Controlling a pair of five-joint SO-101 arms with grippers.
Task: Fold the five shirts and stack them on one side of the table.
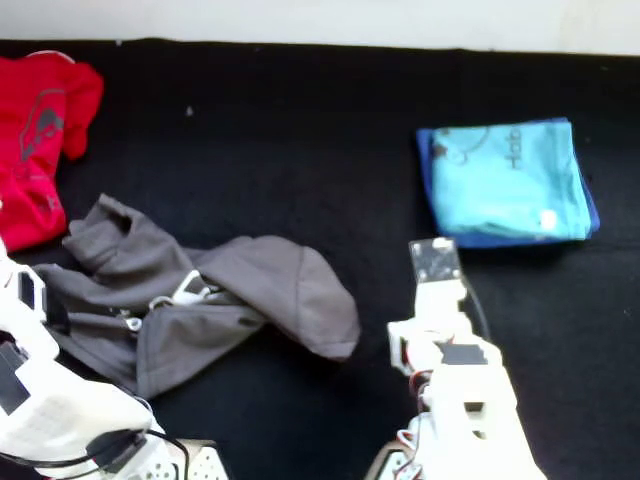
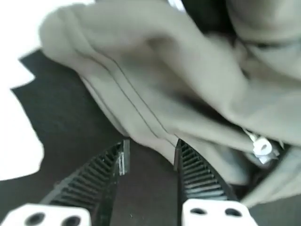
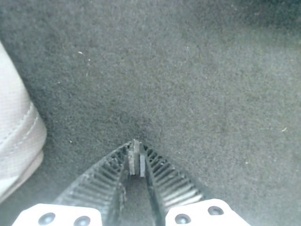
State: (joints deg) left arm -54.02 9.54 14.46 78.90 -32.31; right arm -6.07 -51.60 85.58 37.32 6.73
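A crumpled grey shirt [image 1: 230, 300] lies left of the table's middle, with a white tag [image 1: 190, 290] showing in its folds. My left gripper [image 2: 151, 150] is open, its fingertips [image 2: 181, 155] right at a hem of the grey shirt [image 2: 155, 84]. A red shirt [image 1: 40, 140] lies bunched at the far left. At the right, a folded turquoise shirt [image 1: 510, 180] rests on a folded blue one [image 1: 590, 215]. My right gripper [image 3: 136, 159] is shut and empty, low over the black cloth, with the grey shirt's edge [image 3: 14, 141] beside it. It also shows from above [image 1: 436, 262], just in front of the stack.
A black cloth [image 1: 300, 130] covers the table, with a white strip along its far edge [image 1: 320, 20]. The left arm's white body [image 1: 50, 400] stands at the near left corner and the right arm's body [image 1: 465, 400] at the near middle.
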